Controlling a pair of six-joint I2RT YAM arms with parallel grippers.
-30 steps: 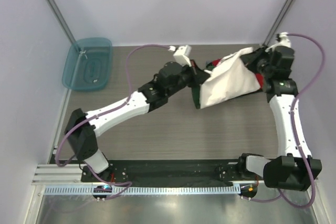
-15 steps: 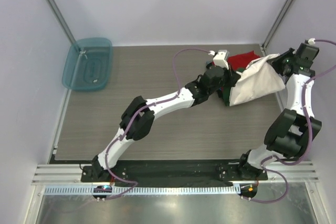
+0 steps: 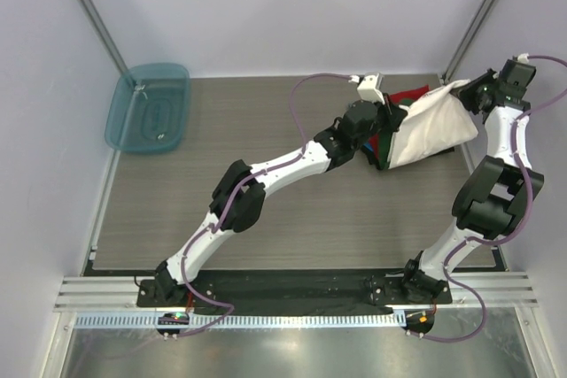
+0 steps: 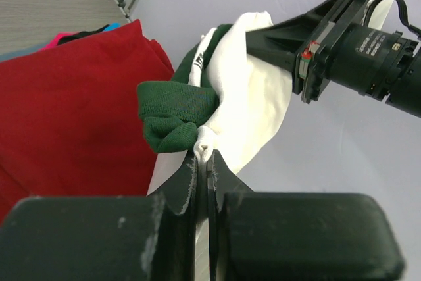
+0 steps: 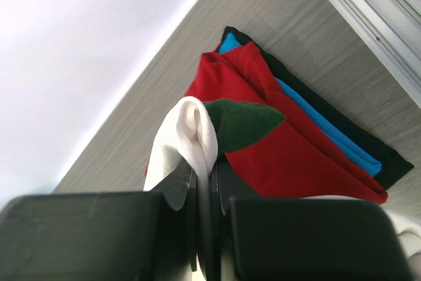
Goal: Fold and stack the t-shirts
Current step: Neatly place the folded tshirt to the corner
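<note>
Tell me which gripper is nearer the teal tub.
Left. The left gripper pinches the white shirt well right of the teal tub; the right gripper holds the shirt's other end, farther right.

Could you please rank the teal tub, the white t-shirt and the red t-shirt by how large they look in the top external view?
Largest, tied: the teal tub and the white t-shirt look about alike. The shirt is held up nearer the camera, so I leave them unranked.
Smallest: the red t-shirt, of which only a patch shows.

Mostly hidden beneath the white t-shirt from above: red t-shirt; also cropped at left wrist view's edge.
</note>
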